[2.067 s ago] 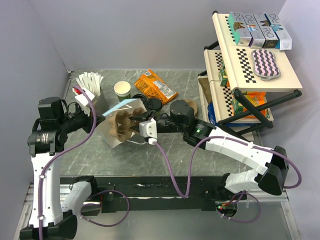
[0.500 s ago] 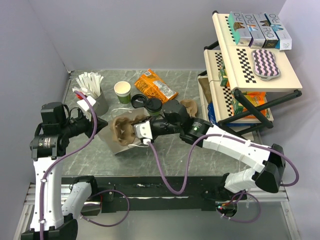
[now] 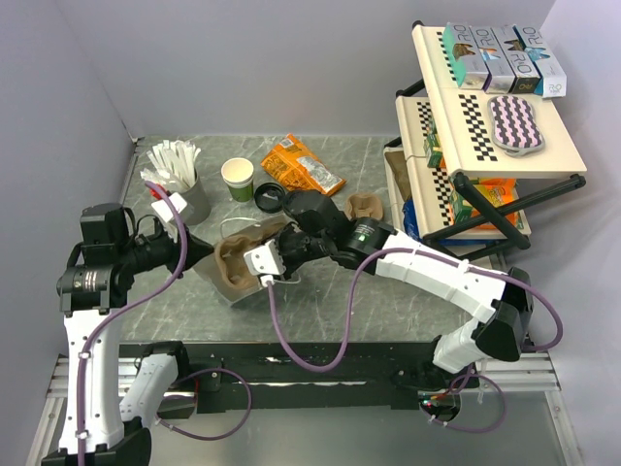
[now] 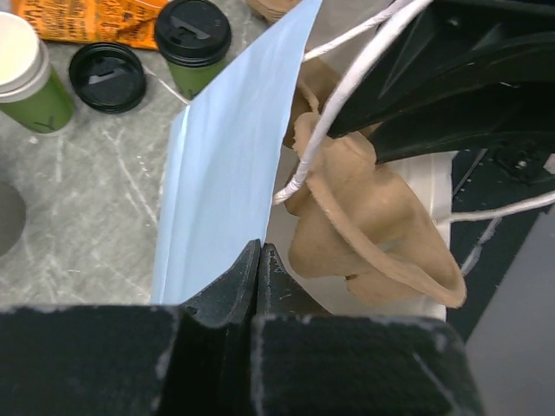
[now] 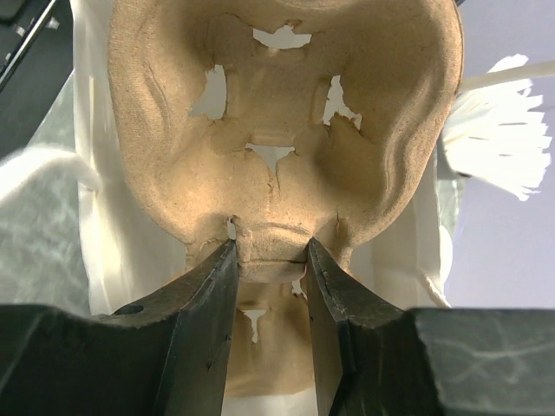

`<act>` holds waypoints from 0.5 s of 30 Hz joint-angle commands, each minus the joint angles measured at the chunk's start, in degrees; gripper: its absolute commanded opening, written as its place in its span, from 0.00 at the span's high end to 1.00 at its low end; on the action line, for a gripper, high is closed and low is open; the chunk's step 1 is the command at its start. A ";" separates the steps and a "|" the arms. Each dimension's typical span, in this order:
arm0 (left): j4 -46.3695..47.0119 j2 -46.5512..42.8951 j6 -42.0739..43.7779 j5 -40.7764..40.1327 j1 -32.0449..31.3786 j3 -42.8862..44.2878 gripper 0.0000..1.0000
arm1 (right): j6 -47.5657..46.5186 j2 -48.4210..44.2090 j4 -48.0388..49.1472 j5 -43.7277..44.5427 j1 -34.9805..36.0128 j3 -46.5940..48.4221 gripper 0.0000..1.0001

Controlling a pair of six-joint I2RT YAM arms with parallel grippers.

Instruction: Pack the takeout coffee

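Two claws: both are closed on something, and neither touches the coffee.
Left claw (image 4: pixel 260 251): fingers pressed together on the lip of the paper bag (image 4: pixel 230 165), holding one wall up so the mouth gapes upward.
Right claw (image 5: pixel 270 251): narrow grip on the rim of the pulp cup carrier (image 5: pixel 277 113), one finger on each side of the neck between two wells. The carrier is tilted and partly inside the bag's mouth.
Takeout coffee (image 4: pixel 192 35): upright with its black lid on, toward the far edge of the worktop near its middle, just beyond the bag. In the top view the right arm crosses that spot and hides most of it.
Neighbours: a loose lid (image 4: pixel 108 76) lies just beside the coffee. The lidless cup (image 4: pixel 26 78) stands further toward the left edge.
Step in hand (judged): seating the carrier in the bag, ahead of loading the coffee.
Progress (judged): early, since the coffee is not yet packed.
Doing it well: the left claw should hold the lip high and taut. The right should drive the carrier along the bag's length, level it with the wells upward, and let go only once it lies flat on the bag's floor.
Risks: the white cord handle (image 4: pixel 295 173) lies across the carrier and may snag. The right forearm passes close to the coffee and could tip it.
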 commanded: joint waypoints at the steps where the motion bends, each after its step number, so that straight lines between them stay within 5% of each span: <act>1: -0.36 0.12 -0.62 5.04 -0.14 2.58 0.99 | -4.11 0.92 -7.08 3.47 0.65 5.15 1.00; 15: 8.16 -1.29 -7.66 11.20 -0.31 -2.43 0.99 | -10.27 7.77 -21.59 6.02 3.02 14.38 1.00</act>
